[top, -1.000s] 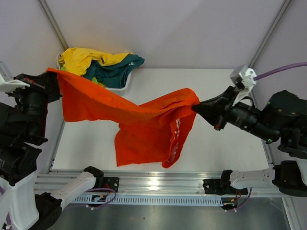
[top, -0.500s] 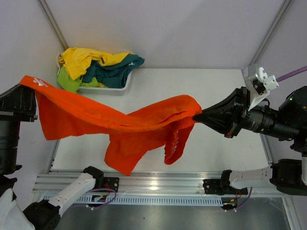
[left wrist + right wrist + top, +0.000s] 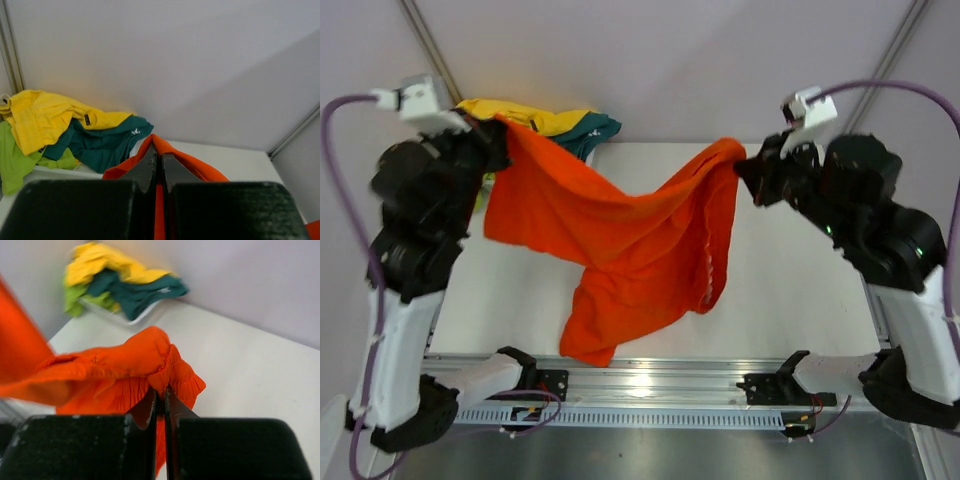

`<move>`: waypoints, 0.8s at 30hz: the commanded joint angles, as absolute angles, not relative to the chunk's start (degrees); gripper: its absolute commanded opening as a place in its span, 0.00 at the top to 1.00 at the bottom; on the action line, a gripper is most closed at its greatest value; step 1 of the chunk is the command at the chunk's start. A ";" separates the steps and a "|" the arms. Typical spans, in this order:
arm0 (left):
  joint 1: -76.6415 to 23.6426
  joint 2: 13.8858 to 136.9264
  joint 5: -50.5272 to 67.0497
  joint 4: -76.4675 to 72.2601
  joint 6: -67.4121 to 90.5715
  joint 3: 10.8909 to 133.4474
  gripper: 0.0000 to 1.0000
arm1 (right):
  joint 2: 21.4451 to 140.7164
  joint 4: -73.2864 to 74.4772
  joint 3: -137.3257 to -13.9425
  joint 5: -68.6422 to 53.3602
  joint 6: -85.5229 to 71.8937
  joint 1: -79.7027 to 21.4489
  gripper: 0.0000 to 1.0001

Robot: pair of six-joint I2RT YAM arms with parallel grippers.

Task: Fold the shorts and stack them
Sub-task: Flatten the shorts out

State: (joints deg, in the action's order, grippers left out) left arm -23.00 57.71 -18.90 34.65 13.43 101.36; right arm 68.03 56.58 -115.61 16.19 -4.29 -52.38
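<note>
Left tool (image 3: 159, 157) and right tool (image 3: 161, 392) each pinch the one orange pair (image 3: 620, 240), hung above the surface (image 3: 800, 290); three more pairs — yellow (image 3: 40, 115), teal (image 3: 107, 145), lime-green (image 3: 12, 160) — heap far left, largely hiding their basket (image 3: 140, 317).

The left arm (image 3: 415, 215) and right arm (image 3: 865, 205) are raised, angled inward, left fingers (image 3: 171, 173) and right fingers (image 3: 176, 411) clamped tight together
</note>
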 commanded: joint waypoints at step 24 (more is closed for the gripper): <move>-20.30 73.39 -8.35 8.44 13.54 92.55 1.00 | 80.06 19.84 -109.41 -46.20 -25.41 9.32 1.00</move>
State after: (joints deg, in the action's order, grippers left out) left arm -21.02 74.96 -9.80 14.50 12.60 93.30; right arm 81.84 22.48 -103.92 -39.99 -26.68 8.49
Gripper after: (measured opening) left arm 0.007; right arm 0.032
